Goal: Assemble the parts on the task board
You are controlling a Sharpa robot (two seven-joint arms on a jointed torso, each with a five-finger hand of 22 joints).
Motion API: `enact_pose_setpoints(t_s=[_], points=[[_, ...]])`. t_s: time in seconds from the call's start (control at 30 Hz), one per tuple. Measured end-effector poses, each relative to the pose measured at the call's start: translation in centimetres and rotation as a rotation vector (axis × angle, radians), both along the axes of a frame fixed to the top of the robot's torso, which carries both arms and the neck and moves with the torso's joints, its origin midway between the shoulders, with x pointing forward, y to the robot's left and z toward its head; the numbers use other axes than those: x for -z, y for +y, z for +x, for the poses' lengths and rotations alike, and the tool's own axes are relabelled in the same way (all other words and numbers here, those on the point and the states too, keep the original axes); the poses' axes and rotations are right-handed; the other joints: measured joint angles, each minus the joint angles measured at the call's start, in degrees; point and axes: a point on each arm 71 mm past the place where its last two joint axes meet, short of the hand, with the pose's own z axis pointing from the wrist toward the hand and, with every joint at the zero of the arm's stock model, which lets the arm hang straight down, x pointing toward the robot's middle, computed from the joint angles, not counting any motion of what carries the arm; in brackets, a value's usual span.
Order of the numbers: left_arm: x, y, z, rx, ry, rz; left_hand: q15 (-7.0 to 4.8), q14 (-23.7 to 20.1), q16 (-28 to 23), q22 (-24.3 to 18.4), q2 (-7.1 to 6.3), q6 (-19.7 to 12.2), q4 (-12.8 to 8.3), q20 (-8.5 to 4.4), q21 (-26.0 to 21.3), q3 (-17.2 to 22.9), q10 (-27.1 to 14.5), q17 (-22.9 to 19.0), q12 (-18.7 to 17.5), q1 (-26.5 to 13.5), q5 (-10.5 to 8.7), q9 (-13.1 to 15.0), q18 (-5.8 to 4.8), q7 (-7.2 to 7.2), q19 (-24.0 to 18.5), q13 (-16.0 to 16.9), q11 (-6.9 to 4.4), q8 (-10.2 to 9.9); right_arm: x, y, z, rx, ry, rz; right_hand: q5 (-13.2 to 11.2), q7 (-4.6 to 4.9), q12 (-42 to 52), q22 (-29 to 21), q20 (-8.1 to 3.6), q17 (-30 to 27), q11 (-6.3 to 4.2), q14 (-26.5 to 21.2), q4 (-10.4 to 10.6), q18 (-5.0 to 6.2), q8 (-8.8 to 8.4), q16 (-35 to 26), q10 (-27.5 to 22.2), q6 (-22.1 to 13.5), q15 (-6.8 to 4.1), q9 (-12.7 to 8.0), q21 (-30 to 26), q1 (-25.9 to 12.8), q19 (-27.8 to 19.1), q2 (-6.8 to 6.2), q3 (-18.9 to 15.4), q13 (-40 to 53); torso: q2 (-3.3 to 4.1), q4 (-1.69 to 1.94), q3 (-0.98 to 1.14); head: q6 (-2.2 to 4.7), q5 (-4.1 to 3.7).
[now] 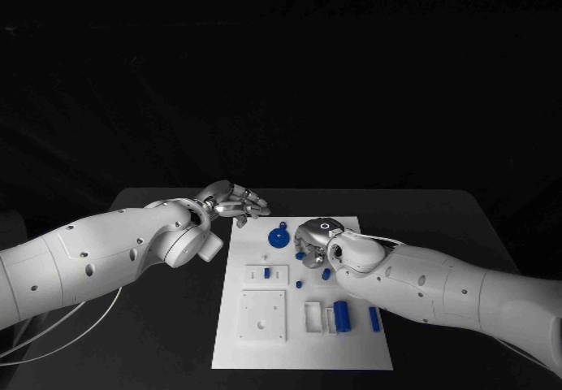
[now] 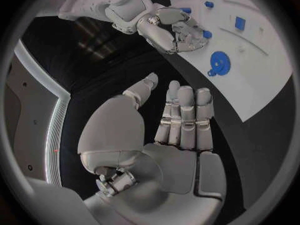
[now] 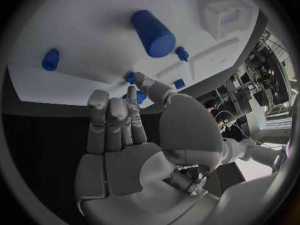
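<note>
Right hand (image 1: 318,237) is curled down over the board (image 1: 352,349) near the blue disc (image 1: 278,237), and I can't tell if it's pinching a part or just closed. Left hand (image 1: 235,201) hangs open off the board's far left corner over the counter (image 1: 164,325), holding nothing. Risk I see: those curled fingers could knock the small blue pegs (image 1: 300,284) next to them, though they're spaced apart there
</note>
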Motion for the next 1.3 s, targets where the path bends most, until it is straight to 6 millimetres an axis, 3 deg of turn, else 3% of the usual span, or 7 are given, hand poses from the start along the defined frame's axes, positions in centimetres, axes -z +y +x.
enact_pose_setpoints(t_s=[0.2,0.5,0.8,1.07,1.3], points=[[0.01,0.0,-0.03,0.001,0.002,0.0,0.0,0.0,0.0,0.05,0.0,-0.01,0.0,0.0,0.0,0.0,-0.01,0.0,0.0,0.0,0.0,0.0,0.01,-0.01,0.0,0.0,-0.01,0.0,0.0,-0.24,0.05,0.003,0.005,0.014,0.0,-0.09,-0.11,0.0,0.1,0.04,0.66,-0.08,1.91,0.0,-1.33,-0.21,-0.66,-1.55,0.47,-0.6,-0.03,-2.14,-0.1,-2.13,-0.84,-0.02,0.0,-0.02,0.0,0.02,0.07],[0.02,0.03,-0.04,0.001,0.003,0.001,0.0,0.0,0.0,0.05,0.0,-0.02,0.0,0.01,0.0,0.0,-0.06,0.11,0.0,0.0,0.0,0.0,0.02,-0.01,-0.01,0.0,-0.06,0.0,0.05,-0.43,0.15,0.009,0.015,0.02,0.0,0.06,-0.38,0.0,0.29,0.35,1.83,-0.71,2.7,0.01,-2.87,-0.44,-1.84,-3.73,1.51,-1.41,-0.21,-2.95,-0.3,-2.94,-1.64,0.32,0.0,-0.01,0.04,0.06,0.04],[0.03,-0.03,-0.04,0.002,0.004,0.001,0.01,-0.01,0.0,0.1,0.05,-0.13,0.16,0.1,0.0,-0.16,-0.26,0.17,-0.23,-0.05,0.0,-0.01,0.06,-0.03,-0.1,0.0,0.12,0.0,0.18,-0.55,0.48,0.017,0.026,0.016,0.0,0.25,-0.39,0.0,0.3,0.52,1.82,-0.71,2.92,0.0,-2.87,-0.44,-1.83,-3.93,1.51,-1.42,-0.21,-3.26,-0.3,-2.63,-1.86,0.46,0.03,0.04,0.07,0.03,-0.02],[0.02,-0.04,-0.07,0.002,0.004,0.001,0.01,-0.02,-0.23,0.09,0.23,-0.14,0.16,0.11,0.0,-0.16,-0.26,0.22,-0.23,-0.23,0.0,-0.01,0.2,-0.02,-0.1,0.0,0.12,-0.22,0.47,-0.61,0.51,0.017,0.039,0.011,0.0,0.83,-0.39,0.0,0.31,0.69,1.62,-0.71,3.46,0.0,-1.45,-0.44,-2.03,-3.55,1.51,-1.0,-0.21,-3.53,-0.31,-1.38,-1.79,0.54,0.04,0.04,0.04,-0.13,-0.03],[0.01,-0.17,-0.16,0.006,0.005,0.0,0.02,-0.02,-0.23,0.09,0.23,-0.19,0.16,0.11,0.0,-0.16,-0.28,0.27,-0.23,-0.23,0.0,-0.01,0.25,0.03,-0.11,0.0,0.11,-0.22,0.55,-0.36,0.6,0.014,0.042,0.013,0.0,0.95,-0.39,-0.01,0.38,0.75,1.41,-0.9,3.93,0.0,-1.08,-0.44,-2.23,-3.3,1.32,-0.7,-0.21,-3.79,-0.4,-1.04,-1.64,0.55,0.09,0.08,0.03,-0.17,0.04]])
